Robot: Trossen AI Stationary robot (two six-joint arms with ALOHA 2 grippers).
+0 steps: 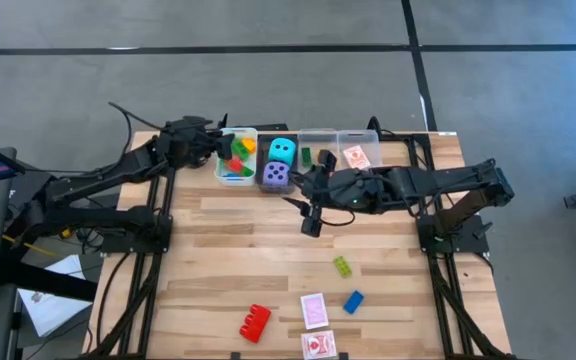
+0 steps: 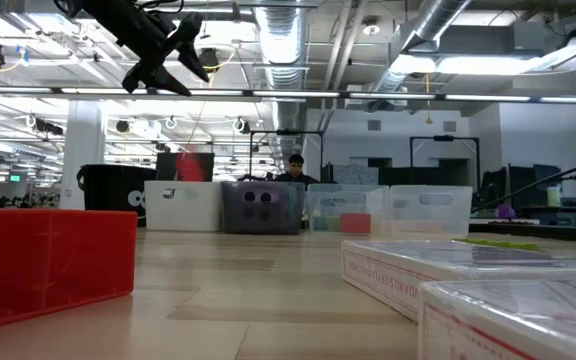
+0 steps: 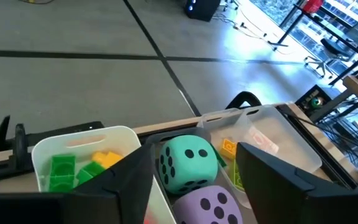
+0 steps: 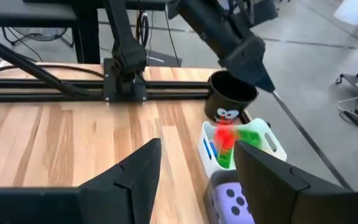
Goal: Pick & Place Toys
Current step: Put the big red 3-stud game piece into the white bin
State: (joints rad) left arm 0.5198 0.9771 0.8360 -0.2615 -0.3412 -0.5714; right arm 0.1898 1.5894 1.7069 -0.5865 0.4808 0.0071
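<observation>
Wooden table (image 1: 228,250) | left tool (image 1: 220,143) — apart, empty | right tool (image 1: 311,221) — apart, empty

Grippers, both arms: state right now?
Left tool: open, empty, above the white bin of bricks.
Right tool: open, empty, over bare table in front of the bins.

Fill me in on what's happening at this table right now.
A two-arm robot is sorting toys into bins along the table's far edge. The left gripper hovers open over the white bin of small bricks, holding nothing visible. The right gripper hangs over the middle of the table, open and empty. Still loose near the front edge: a red brick, green brick, blue brick and two cards.
</observation>
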